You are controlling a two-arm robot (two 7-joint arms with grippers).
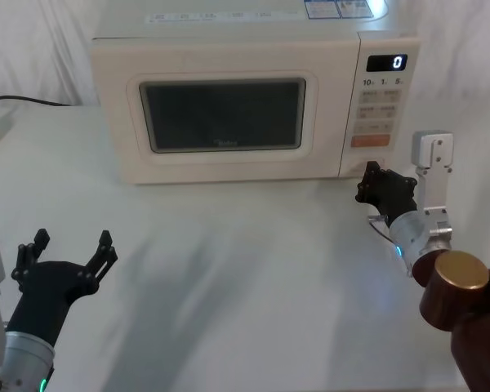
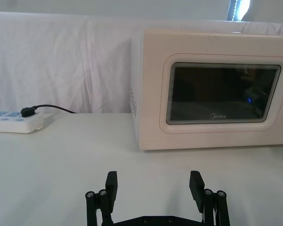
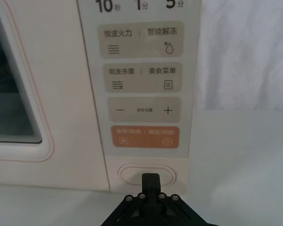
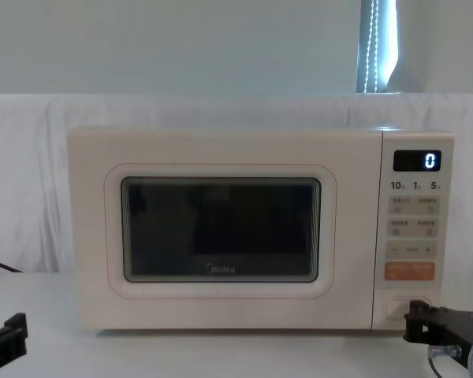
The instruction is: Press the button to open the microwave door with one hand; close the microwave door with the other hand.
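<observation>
The cream microwave stands at the back of the table with the microwave door point(image 1: 220, 167) point(image 4: 221, 295) shut, its dark window and Midea logo facing me. The button point(image 3: 132, 174) point(image 4: 396, 306) is the plain pill at the bottom of the control panel. My right gripper point(image 1: 371, 175) point(image 3: 151, 179) point(image 4: 411, 317) is shut, its joined fingertips right in front of the button's middle; whether they touch it I cannot tell. My left gripper point(image 1: 72, 245) point(image 2: 153, 181) hangs open low at the near left, well short of the door point(image 2: 221, 129), holding nothing.
An orange key point(image 3: 145, 136) sits just above the button. A white power strip point(image 2: 14, 121) with a black cable lies at the far left beside the microwave. White cloth hangs behind. Bare table point(image 1: 245, 278) stretches between the grippers.
</observation>
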